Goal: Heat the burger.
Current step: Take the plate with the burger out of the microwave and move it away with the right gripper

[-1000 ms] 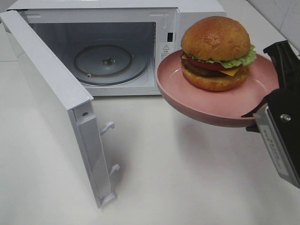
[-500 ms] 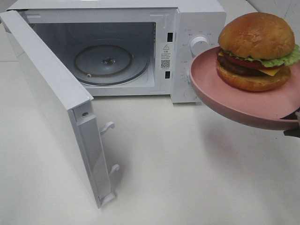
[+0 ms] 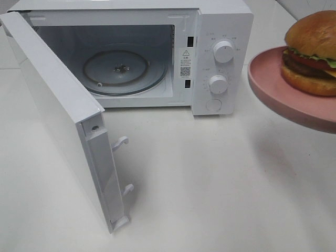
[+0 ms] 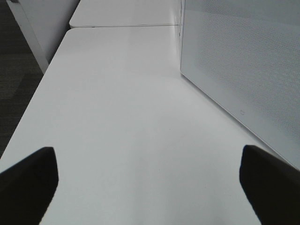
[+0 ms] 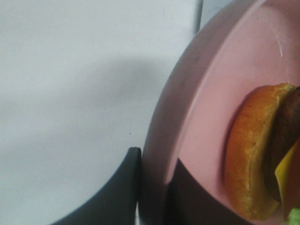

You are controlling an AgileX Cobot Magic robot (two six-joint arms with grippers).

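The burger (image 3: 312,52), a golden-brown bun with patty, tomato, lettuce and cheese, sits on a pink plate (image 3: 273,89) held in the air at the right edge of the exterior high view, to the right of the microwave. My right gripper (image 5: 154,187) is shut on the plate's rim (image 5: 211,93), one finger under it and one on its inner face, close to the burger (image 5: 253,150). The right gripper is outside the exterior high view. My left gripper (image 4: 150,183) is open and empty, low over the white table, beside the microwave door.
The white microwave (image 3: 220,31) stands at the back with its door (image 3: 58,105) swung wide open toward the front left. A glass turntable (image 3: 121,71) lies inside. Two knobs (image 3: 223,51) are on its right panel. The door panel also shows in the left wrist view (image 4: 243,61).
The plate with the burger has moved to the right, from in front of the microwave's control panel to the right edge of the view. The right gripper has gone out of the exterior view.
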